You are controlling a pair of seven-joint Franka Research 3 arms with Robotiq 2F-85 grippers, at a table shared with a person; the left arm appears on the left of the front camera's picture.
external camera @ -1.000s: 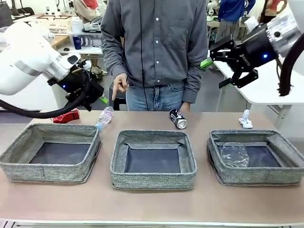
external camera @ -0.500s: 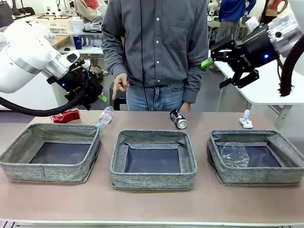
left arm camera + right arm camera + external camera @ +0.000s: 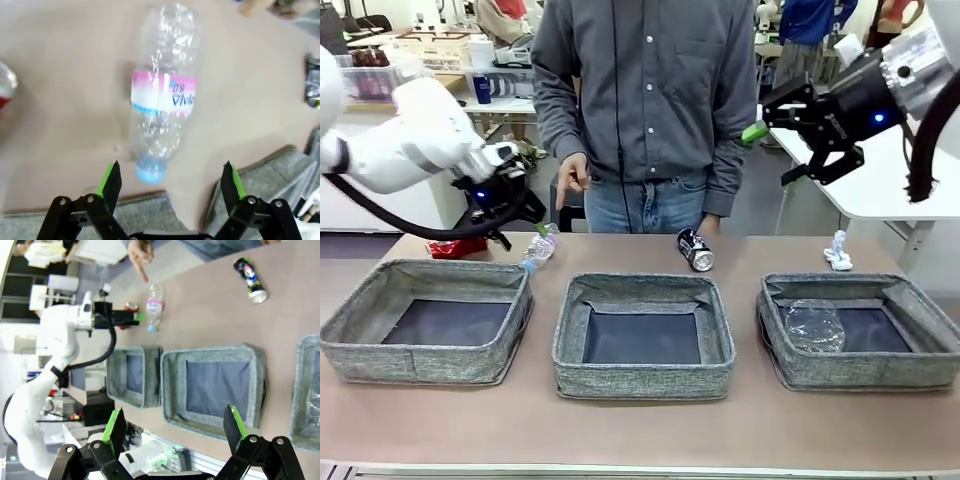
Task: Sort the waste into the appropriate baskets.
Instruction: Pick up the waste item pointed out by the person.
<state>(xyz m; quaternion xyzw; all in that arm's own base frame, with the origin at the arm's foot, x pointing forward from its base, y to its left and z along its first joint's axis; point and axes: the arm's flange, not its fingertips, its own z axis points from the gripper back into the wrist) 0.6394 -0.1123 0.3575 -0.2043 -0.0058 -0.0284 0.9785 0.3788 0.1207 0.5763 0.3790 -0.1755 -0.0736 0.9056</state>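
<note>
We find the left gripper (image 3: pixel 170 175) wide open and empty, just above the bottle (image 3: pixel 162 95), which lies on the table (image 3: pixel 640 430) behind the left basket (image 3: pixel 440 270). The right gripper (image 3: pixel 775 152) hangs high, also wide open and empty. Crumpled plastic (image 3: pixel 812 325) lies in the right basket (image 3: pixel 850 284); the red can (image 3: pixel 455 246), dark can (image 3: pixel 695 250) and paper wad (image 3: pixel 837 252) lie on the table.

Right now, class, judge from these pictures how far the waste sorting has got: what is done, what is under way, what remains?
Done: the crumpled plastic lies in the right basket. Under way: the left gripper, open, hovers over the bottle; the right gripper hangs open, holding nothing. Left: the bottle, red can, dark can and paper wad lie on the table.
</note>
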